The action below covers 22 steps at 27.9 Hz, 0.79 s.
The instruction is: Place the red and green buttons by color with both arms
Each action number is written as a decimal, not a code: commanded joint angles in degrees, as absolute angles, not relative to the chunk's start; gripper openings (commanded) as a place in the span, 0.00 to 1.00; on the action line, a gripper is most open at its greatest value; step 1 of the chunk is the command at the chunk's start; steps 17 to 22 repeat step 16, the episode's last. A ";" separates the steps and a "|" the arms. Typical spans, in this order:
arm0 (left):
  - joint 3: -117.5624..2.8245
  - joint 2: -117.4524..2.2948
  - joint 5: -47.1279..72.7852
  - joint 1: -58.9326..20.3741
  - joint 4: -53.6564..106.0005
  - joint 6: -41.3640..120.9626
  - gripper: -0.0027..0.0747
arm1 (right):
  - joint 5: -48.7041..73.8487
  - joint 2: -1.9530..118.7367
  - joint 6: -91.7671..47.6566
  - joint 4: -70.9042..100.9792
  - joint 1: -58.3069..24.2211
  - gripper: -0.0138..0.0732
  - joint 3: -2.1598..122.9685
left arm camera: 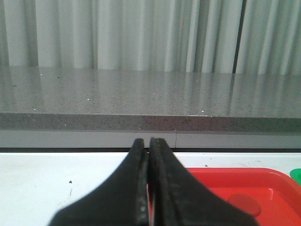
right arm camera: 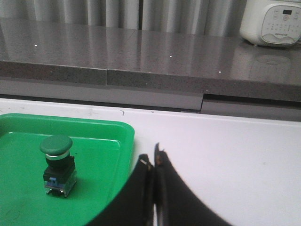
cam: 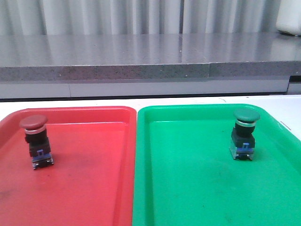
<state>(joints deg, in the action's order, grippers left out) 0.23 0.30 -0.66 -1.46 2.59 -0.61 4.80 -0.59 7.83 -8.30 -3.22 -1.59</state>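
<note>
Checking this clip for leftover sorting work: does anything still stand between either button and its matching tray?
No. The red button stands upright in the red tray, the green button upright in the green tray. Left claw and right claw are shut, empty and off to the sides.

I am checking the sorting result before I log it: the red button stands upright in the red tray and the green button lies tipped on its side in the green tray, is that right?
Not quite. The green button is not tipped over; it stands upright on its base in the green tray, cap up, as the front and right wrist views show. The red button does stand upright in the red tray.
</note>
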 commanded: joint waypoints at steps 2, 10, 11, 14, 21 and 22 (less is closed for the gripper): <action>1.65 1.19 -5.18 -1.42 2.42 -1.02 0.01 | 0.00 -1.54 7.66 -8.67 -3.08 0.03 -1.21; 1.65 1.19 -5.18 -1.42 2.42 -1.02 0.01 | 0.00 -1.54 7.66 -8.67 -1.85 0.03 -1.21; 1.65 1.19 -5.18 -1.42 2.42 -1.02 0.01 | 0.00 -1.54 7.66 -8.67 -1.85 0.03 -1.21; 1.65 1.19 -5.18 -1.42 2.42 -1.02 0.01 | 0.00 -1.54 7.66 -8.67 -1.85 0.03 -1.21; 1.65 1.19 -5.18 -1.42 2.42 -1.02 0.01 | 0.00 -1.54 7.66 -8.67 -1.85 0.03 -1.21; 1.65 1.19 -5.18 -1.42 2.42 -1.02 0.01 | 0.00 -1.54 7.66 -8.67 -1.85 0.03 -1.21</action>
